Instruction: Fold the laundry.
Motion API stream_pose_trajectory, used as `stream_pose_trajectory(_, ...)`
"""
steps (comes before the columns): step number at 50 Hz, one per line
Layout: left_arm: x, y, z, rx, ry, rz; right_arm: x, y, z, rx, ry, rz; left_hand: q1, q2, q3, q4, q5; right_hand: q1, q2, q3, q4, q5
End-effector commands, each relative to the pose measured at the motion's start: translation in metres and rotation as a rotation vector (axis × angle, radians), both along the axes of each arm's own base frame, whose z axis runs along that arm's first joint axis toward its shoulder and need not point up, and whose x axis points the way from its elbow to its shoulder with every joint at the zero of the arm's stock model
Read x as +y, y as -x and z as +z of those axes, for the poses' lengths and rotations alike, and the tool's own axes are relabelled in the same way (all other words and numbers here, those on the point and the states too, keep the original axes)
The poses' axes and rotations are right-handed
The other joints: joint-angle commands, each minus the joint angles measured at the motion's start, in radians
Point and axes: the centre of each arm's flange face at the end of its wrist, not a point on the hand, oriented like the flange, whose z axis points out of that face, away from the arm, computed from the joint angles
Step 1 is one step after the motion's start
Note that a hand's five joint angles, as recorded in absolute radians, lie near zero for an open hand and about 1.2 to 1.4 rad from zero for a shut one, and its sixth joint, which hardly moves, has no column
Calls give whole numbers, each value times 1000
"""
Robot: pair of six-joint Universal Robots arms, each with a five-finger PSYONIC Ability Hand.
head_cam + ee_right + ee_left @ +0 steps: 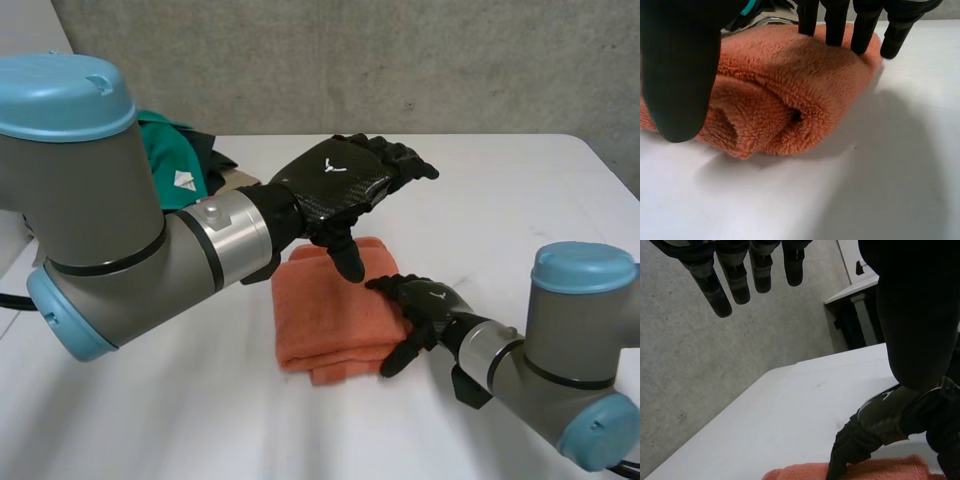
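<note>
A folded orange towel (333, 318) lies in the middle of the white table (520, 200). My left hand (345, 178) hovers above the towel's far edge, open, fingers straight and thumb pointing down; its fingers (740, 275) hold nothing. My right hand (425, 305) rests on the towel's right edge, open. In the right wrist view its straight fingertips (862, 35) lie on top of the orange towel (790, 90), and the thumb (680, 75) stands beside the folded front edge. The left wrist view shows the right hand (875, 422) on the orange towel (890, 470).
A pile of green and dark clothes (185, 160) sits at the table's back left, behind my left arm. A grey concrete wall (400, 60) runs behind the table. Bare white tabletop lies to the right of and in front of the towel.
</note>
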Motion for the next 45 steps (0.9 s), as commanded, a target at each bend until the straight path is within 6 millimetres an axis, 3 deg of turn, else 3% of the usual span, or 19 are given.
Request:
stream_pose_trajectory(1, 0, 0, -2, -3, -2, 4, -6, -10, -5, 1, 31, 11, 39, 16, 8, 16, -5, 938, 939, 940, 943, 936)
stream_pose_trajectory(2, 0, 0, -2, -5, -5, 2, -7, -11, -4, -2, 41, 7, 39, 16, 8, 16, -5, 1123, 1123, 1125, 1127, 1121)
stream_pose_trajectory(12, 0, 0, 0, 0, 3, 4, -47, -19, 19, -38, 222, -64, 36, 13, 5, 13, -8, 1125, 1125, 1127, 1129, 1122)
stream_pose_trajectory(18, 1, -1, 8, 16, 20, 4, -87, -10, 28, -1, 305, -166, 36, 13, 5, 13, -8, 1125, 1125, 1127, 1129, 1122)
stream_pose_trajectory(23, 2, -4, 26, 45, 59, 24, -149, 18, 39, 11, 394, -338, 36, 13, 5, 13, -8, 1125, 1125, 1127, 1129, 1122)
stream_pose_trajectory(26, 3, -3, 29, 51, 67, 29, -174, 30, 44, 13, 424, -401, 33, 10, 2, 10, -11, 1125, 1125, 1127, 1129, 1122)
stream_pose_trajectory(27, 4, -2, 30, 55, 69, 26, -192, 43, 46, 15, 446, -454, 33, 10, 2, 10, -11, 1125, 1125, 1127, 1129, 1122)
stream_pose_trajectory(31, 8, 0, 33, 62, 74, 14, -234, 80, 42, 34, 471, -555, 30, 7, -1, 7, -14, 1125, 1125, 1127, 1129, 1122)
stream_pose_trajectory(35, 12, 3, 33, 61, 72, 8, -264, 109, 41, 69, 506, -616, 30, 7, -1, 7, -14, 1125, 1125, 1127, 1129, 1122)
stream_pose_trajectory(40, 13, 3, 32, 60, 71, 4, -299, 163, 46, 115, 585, -705, 33, 10, 2, 10, -11, 1125, 1125, 1127, 1129, 1122)
stream_pose_trajectory(45, 14, 4, 29, 54, 63, 4, -317, 197, 40, 152, 625, -724, 33, 10, 2, 10, -11, 1125, 1125, 1127, 1129, 1122)
